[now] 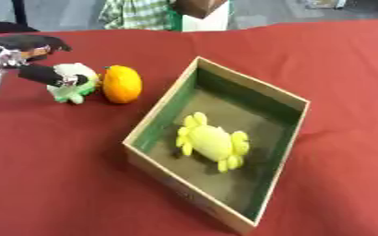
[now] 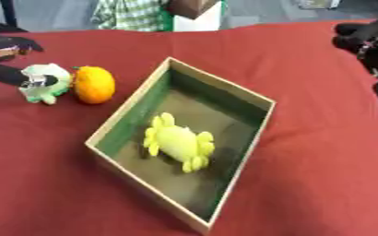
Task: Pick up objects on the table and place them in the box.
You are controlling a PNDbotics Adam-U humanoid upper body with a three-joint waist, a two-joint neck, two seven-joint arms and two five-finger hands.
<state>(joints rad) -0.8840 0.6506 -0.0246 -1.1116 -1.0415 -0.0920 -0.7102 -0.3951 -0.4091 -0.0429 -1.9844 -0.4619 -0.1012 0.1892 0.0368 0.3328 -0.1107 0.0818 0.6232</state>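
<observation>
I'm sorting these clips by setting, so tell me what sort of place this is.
Probably a lab or demonstration room, not a home. A red cloth-covered table holds a shallow wooden box with a yellow plush toy inside, and the robot's left hand reaches a white-and-green toy beside an orange fruit.

Matt red cloth [image 1: 79, 184] covers the table. The box [image 1: 164, 182] looks like pale wood at the rim, with green inner walls. The yellow toy [image 1: 212, 142] looks soft, the orange [image 1: 122, 84] smooth.
</observation>
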